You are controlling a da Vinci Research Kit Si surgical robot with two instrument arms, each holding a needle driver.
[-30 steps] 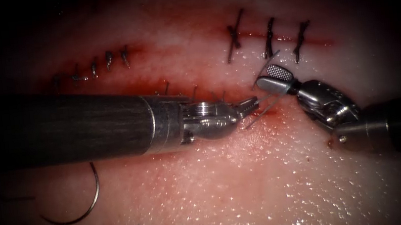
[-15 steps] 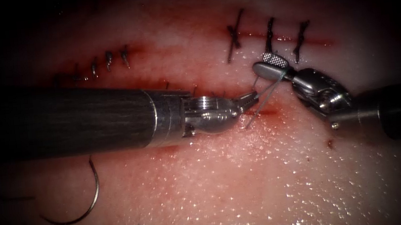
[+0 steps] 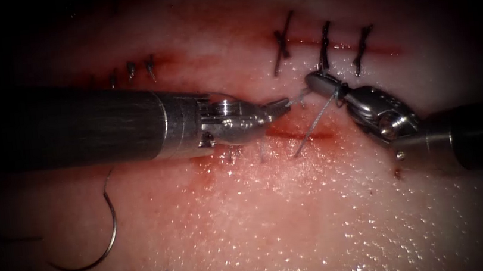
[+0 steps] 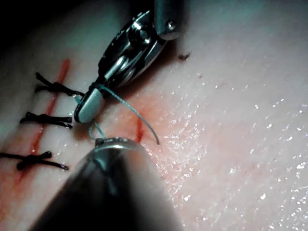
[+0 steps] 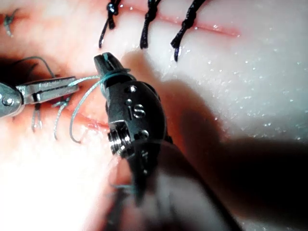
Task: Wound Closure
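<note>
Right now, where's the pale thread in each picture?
Endoscope view: the thread runs from the left tool, which grips it, round the shut right tool; its loose end is in the right tool's jaws. The needle lies free, lower left.
Left wrist view: thread looped round the right tool.
Right wrist view: thread between left tool and right tool.
Shared landmark: three dark stitches.

Endoscope view dim, edges dark; glare speckles wet tissue (image 3: 322,217) below left tool (image 3: 281,105). Right tool (image 5: 107,60) throws broad shadow beside its shaft.
</note>
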